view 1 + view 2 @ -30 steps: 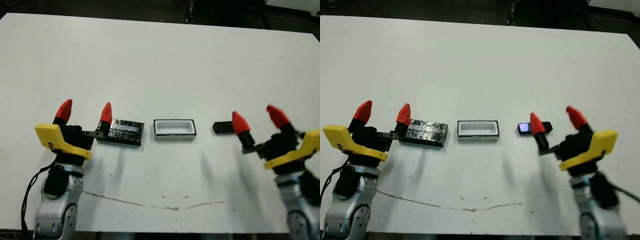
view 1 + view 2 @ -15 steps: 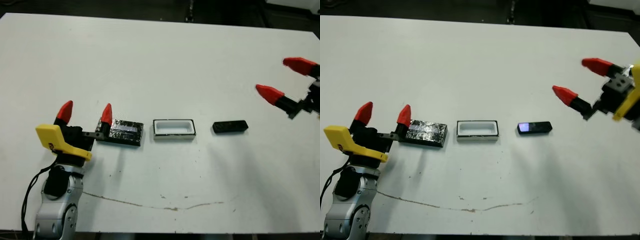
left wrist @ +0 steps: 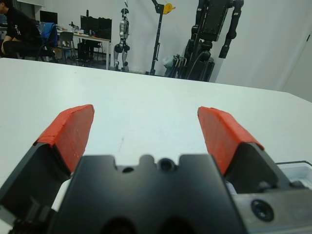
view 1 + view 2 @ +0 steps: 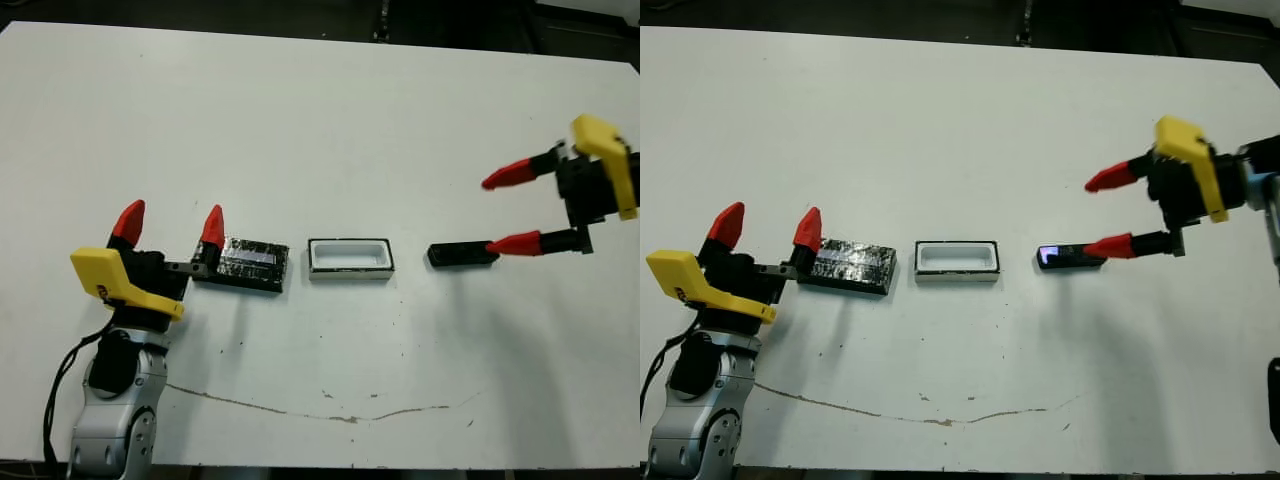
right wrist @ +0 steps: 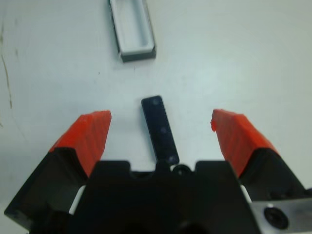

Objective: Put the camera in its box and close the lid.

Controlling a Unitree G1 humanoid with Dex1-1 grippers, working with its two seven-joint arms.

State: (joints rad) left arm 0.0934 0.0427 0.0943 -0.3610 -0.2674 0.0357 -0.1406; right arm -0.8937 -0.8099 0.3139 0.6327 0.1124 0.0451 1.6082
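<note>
The small black camera (image 4: pixel 461 254) lies flat on the table, right of the box (image 4: pixel 349 258), a white-walled tray with a dark rim standing open and empty. Left of the box lies the glossy black lid (image 4: pixel 242 263) with its pale stripe. My right gripper (image 4: pixel 504 212) is open and points left, raised over the camera's right end; in the right wrist view the camera (image 5: pixel 160 129) lies between the spread fingers, with the box (image 5: pixel 131 28) beyond. My left gripper (image 4: pixel 170 224) is open beside the lid's left end, one fingertip close to that end.
The white table (image 4: pixel 320 120) stretches wide behind the row of objects. A thin dark crack line (image 4: pixel 330 408) runs along the near part of the table. A person (image 3: pixel 17 29) sits far beyond the table in the left wrist view, among robot stands.
My right gripper swung up and away to the right, then turned to point left and came back over the camera's right end. The left arm, lid and box stayed put.
</note>
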